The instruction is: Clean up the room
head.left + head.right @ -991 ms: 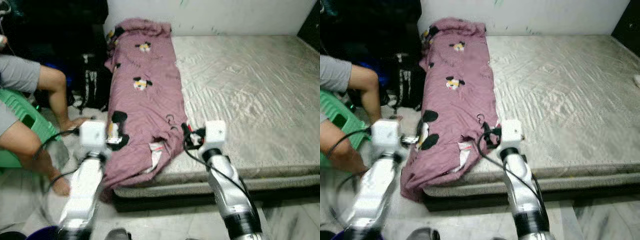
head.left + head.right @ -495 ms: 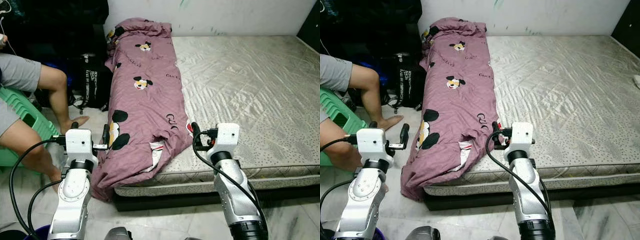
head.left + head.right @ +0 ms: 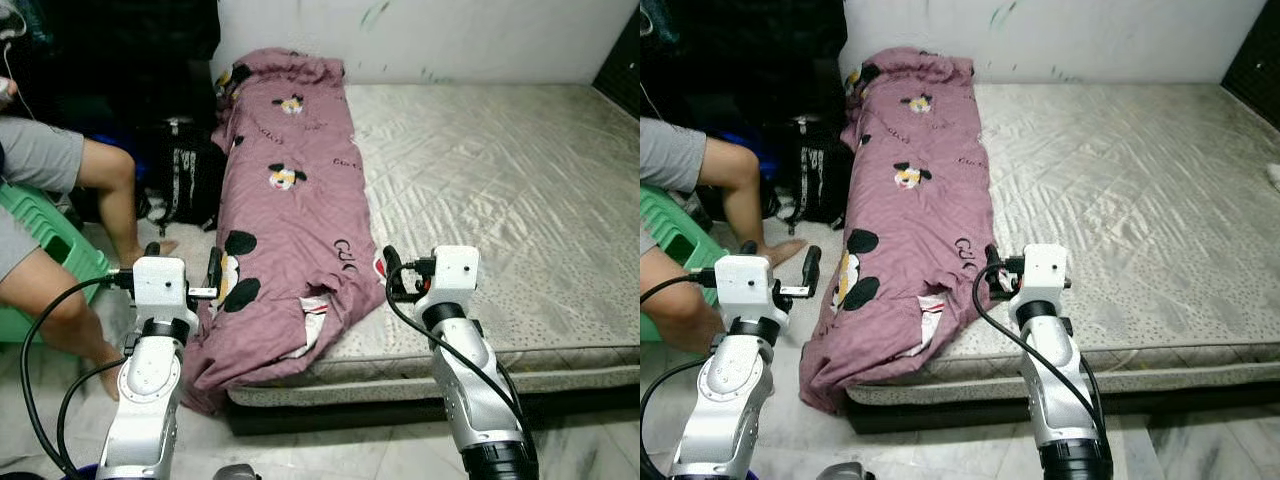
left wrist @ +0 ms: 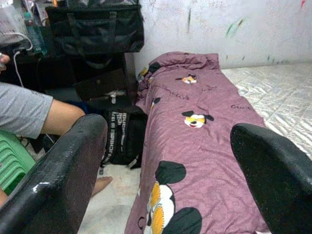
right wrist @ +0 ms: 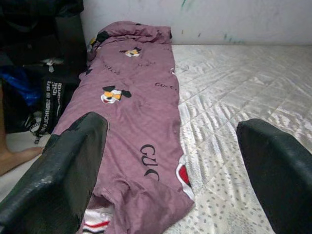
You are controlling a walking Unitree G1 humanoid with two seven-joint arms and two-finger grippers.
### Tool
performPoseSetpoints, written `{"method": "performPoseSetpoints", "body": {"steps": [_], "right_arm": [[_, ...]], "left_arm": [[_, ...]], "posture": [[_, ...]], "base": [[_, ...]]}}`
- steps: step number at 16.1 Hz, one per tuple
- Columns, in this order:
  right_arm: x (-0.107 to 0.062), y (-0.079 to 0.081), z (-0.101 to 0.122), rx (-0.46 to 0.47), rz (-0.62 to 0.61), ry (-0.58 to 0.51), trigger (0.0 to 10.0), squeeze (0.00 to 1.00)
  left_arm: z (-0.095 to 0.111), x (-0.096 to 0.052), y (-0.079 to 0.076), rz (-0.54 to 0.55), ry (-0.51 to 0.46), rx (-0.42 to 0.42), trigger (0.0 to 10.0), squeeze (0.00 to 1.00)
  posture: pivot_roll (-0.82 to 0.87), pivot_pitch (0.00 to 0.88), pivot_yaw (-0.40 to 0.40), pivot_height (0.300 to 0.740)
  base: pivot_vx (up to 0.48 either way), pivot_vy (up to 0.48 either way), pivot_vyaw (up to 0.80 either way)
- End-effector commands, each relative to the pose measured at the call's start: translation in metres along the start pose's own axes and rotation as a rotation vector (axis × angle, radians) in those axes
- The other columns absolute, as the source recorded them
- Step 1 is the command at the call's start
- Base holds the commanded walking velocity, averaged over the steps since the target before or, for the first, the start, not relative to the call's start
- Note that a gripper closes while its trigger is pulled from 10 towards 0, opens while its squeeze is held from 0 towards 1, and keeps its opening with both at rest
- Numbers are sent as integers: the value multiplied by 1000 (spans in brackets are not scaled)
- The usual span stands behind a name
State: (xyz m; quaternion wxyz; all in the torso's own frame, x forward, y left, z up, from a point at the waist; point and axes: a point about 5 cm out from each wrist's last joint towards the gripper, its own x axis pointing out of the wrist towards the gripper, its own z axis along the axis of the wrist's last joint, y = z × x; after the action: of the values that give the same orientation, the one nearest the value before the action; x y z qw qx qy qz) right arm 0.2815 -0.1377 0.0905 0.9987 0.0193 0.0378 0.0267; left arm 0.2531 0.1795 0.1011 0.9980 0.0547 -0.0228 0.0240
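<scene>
I'm parked at the foot of the bare grey quilted mattress, both arms raised, nothing held. The task's thing here is the long mauve cartoon-print blanket, bunched in a strip along the mattress's left edge from the white wall down to the near corner, where its end droops over the side toward the pale tiled floor. My left gripper hovers just beside that hanging end, off the mattress edge, fingers spread wide and empty in the left wrist view. My right gripper sits over the near mattress edge just beside the blanket's right hem, fingers also spread wide, the hem and a striped bit of lining right below them in the right wrist view. I judge this as the approach step: lined up on the blanket, grasp not yet made. Next move calls for easing both grippers forward and down onto the near end, right one on the hem by the lettering, left one on the draped corner, then pinching enough cloth to lift it for spreading or folding. Watch the left side: a seated person's bare leg and green plastic stool are near my left arm, and a black backpack stands against the blanket's side, so I keep swings narrow.
</scene>
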Motion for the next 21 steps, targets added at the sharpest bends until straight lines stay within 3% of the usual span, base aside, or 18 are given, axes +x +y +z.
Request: {"method": "performPoseSetpoints", "body": {"steps": [1,10,11,17,21], "right_arm": [[3,0,6,-2,-5,-15,10000,0],[4,1,6,-3,-3,-12,10000,0],[3,1,5,-3,-2,-10,10000,0],[4,4,3,-16,7,-4,10000,0],[5,5,1,-28,14,1,10000,0]], "left_arm": [[3,3,0,-10,-4,-2,10000,0],[4,5,-1,-5,-10,-6,10000,0],[3,7,0,32,-2,24,10000,0],[3,8,-4,-2,-2,-10,10000,0],[2,8,-5,-7,0,-12,10000,0]], "posture": [[33,0,-10,740],[33,0,-10,740],[35,0,-10,740],[35,0,-6,740],[37,0,-9,740]], "base": [[356,0,0],[360,0,0],[0,0,0],[0,0,0],[0,0,719]]}}
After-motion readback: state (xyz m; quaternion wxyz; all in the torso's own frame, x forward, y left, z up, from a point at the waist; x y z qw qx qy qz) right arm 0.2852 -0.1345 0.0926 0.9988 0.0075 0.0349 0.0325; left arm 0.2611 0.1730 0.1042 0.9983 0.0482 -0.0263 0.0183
